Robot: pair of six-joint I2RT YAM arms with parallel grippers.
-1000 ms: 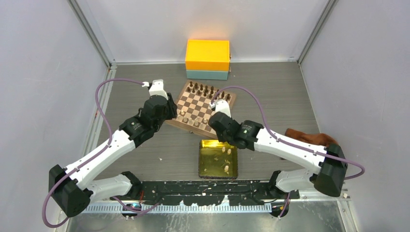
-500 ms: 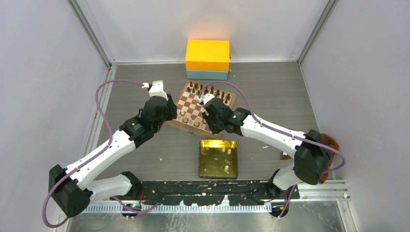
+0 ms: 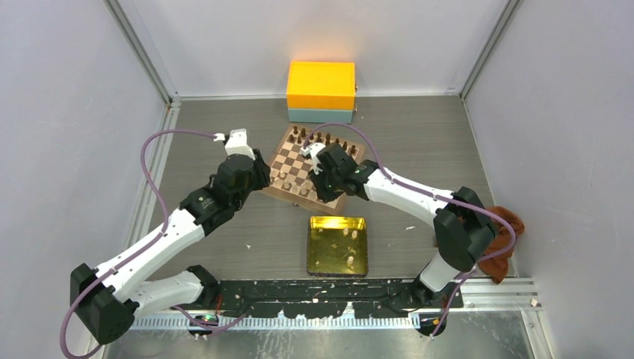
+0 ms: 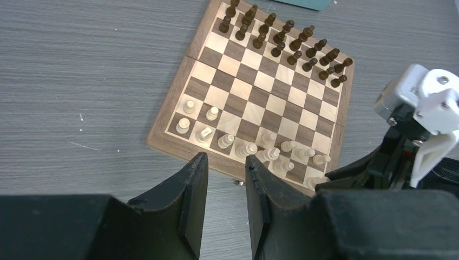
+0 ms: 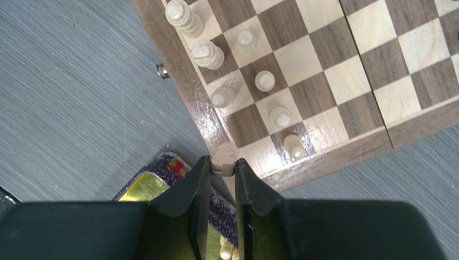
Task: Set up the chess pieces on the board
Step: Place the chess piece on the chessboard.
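The board (image 3: 293, 158) lies mid-table, with dark pieces (image 4: 281, 38) lined along its far side. Several cream chess pieces (image 4: 249, 147) stand in its two near rows. My right gripper (image 5: 222, 162) is shut on one cream piece (image 5: 223, 157), held upright over the board's (image 5: 325, 70) near corner square. From above, the right gripper (image 3: 329, 191) hangs over the board's near right part. My left gripper (image 4: 224, 160) hovers just off the near left edge of the board (image 4: 260, 86), its fingers slightly apart with nothing between them.
A gold tin tray (image 3: 337, 219) sits in front of the board, holding a few loose cream pieces (image 3: 349, 260). An orange box on a teal base (image 3: 321, 86) stands behind the board. A brown cloth (image 3: 508, 224) lies at the right.
The right arm has moved a short way and lower over the board's near right corner, carrying the cream piece. The left arm has drawn back slightly to the left.
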